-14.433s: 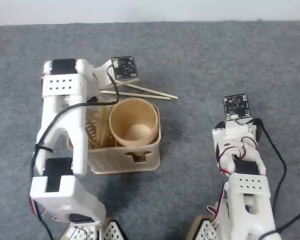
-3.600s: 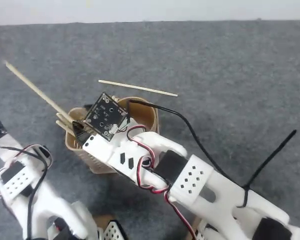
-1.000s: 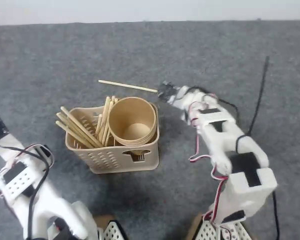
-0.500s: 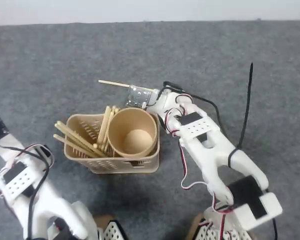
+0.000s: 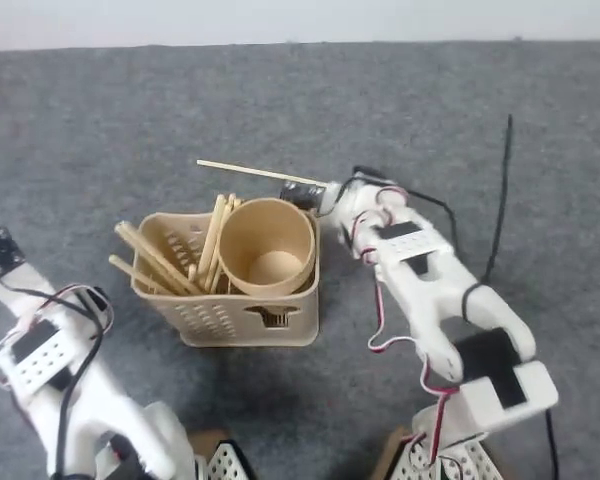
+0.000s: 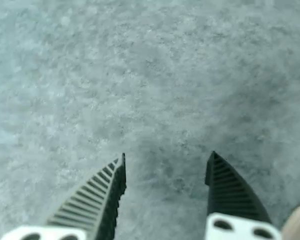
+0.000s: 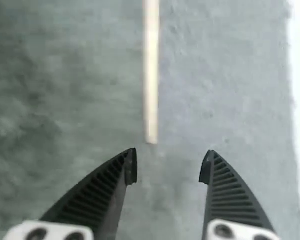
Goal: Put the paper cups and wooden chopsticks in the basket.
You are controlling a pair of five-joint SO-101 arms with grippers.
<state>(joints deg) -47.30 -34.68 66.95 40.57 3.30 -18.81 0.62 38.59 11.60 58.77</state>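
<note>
Since one wooden chopstick (image 7: 151, 75) lies loose on the carpet (image 5: 430, 120) just beyond the basket (image 5: 250, 320) — paper cups (image 5: 267, 248) inside — I hold my right claw (image 7: 167, 167) part open, aimed at its near end.

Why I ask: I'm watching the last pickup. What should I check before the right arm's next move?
1. Right gripper open: ok.
2. Chopstick between its fingertips: not ok, its end lies just ahead of them.
3. Chopstick flat on the carpet, apart from the basket: ok.
4. Basket upright, cup inside: ok.
5. Left gripper away from the basket, open: ok.
</note>
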